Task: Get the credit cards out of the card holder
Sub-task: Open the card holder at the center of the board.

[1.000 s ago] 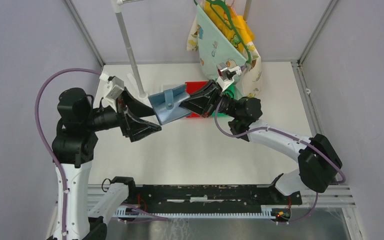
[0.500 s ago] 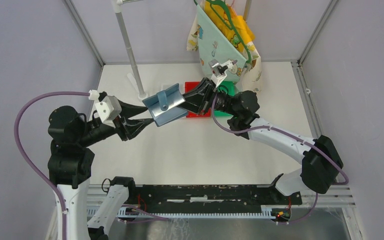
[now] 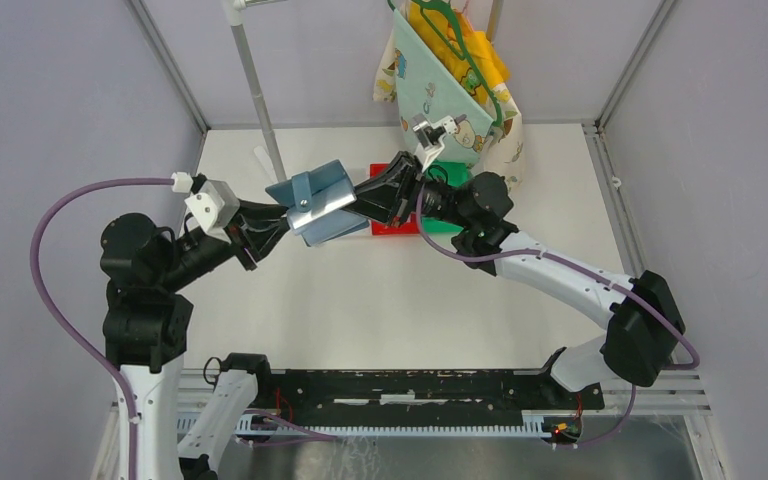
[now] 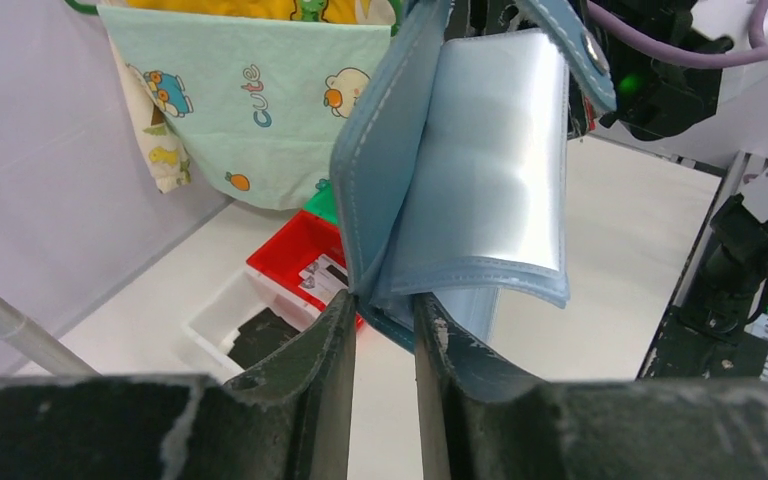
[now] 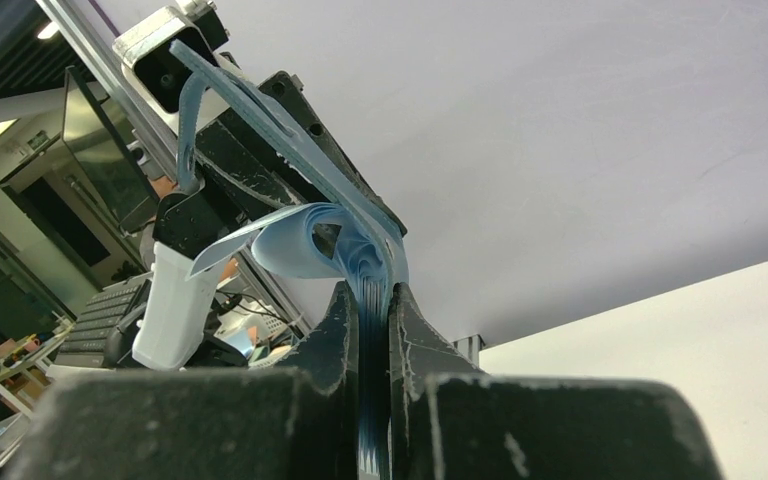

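Observation:
The teal-blue card holder (image 3: 312, 200) hangs open in the air between both arms, above the table's back middle. My right gripper (image 3: 360, 200) is shut on its right side, with the stack of pale blue pockets (image 5: 310, 235) pinched between the fingers (image 5: 373, 290). My left gripper (image 3: 278, 215) has its two fingertips (image 4: 382, 300) pressed against the lower corner of the card holder (image 4: 460, 170), one on the cover and one on the pockets. No credit cards show in the shiny pockets. A pale card with a dark stripe (image 4: 318, 275) lies in the red tray.
A red tray (image 3: 398, 228) and a green tray (image 3: 448, 225) sit under the right gripper. A white tray (image 4: 210, 320) holds a black flat piece. A cartoon-print cloth (image 3: 450, 90) hangs at the back, and a grey pole (image 3: 255, 90) stands to its left.
My left gripper has narrowed from wide open onto the card holder's corner. The right gripper has carried the holder a little left.

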